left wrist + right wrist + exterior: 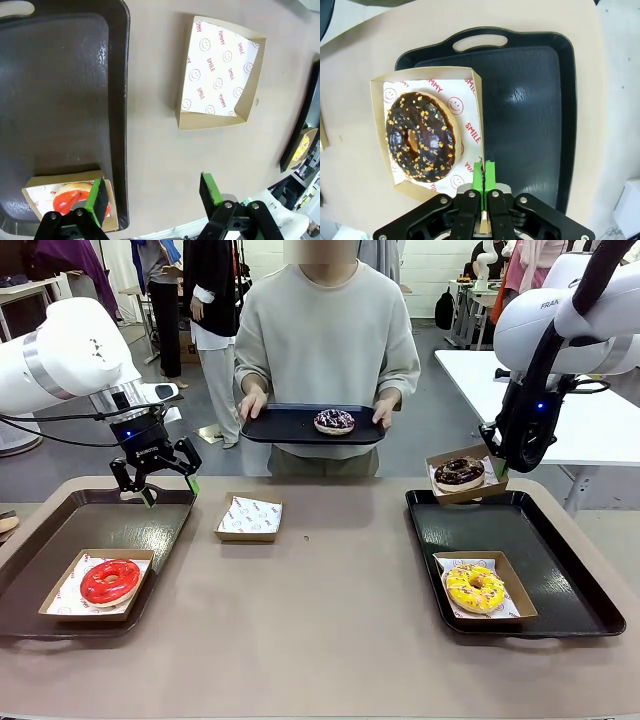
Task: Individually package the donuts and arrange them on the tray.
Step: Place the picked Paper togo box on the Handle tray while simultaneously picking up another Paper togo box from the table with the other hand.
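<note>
Right wrist view: right pincer (483, 169) pinches box (478, 120) holding chocolate donut (419, 134).

A boxed donut (110, 581) lies near on the left tray (100, 525), an empty box (249, 517) on the table (330, 630) between the trays, a second boxed donut (475, 587) on the right tray (565, 575), a third boxed donut (459, 472) above its far left corner.
</note>
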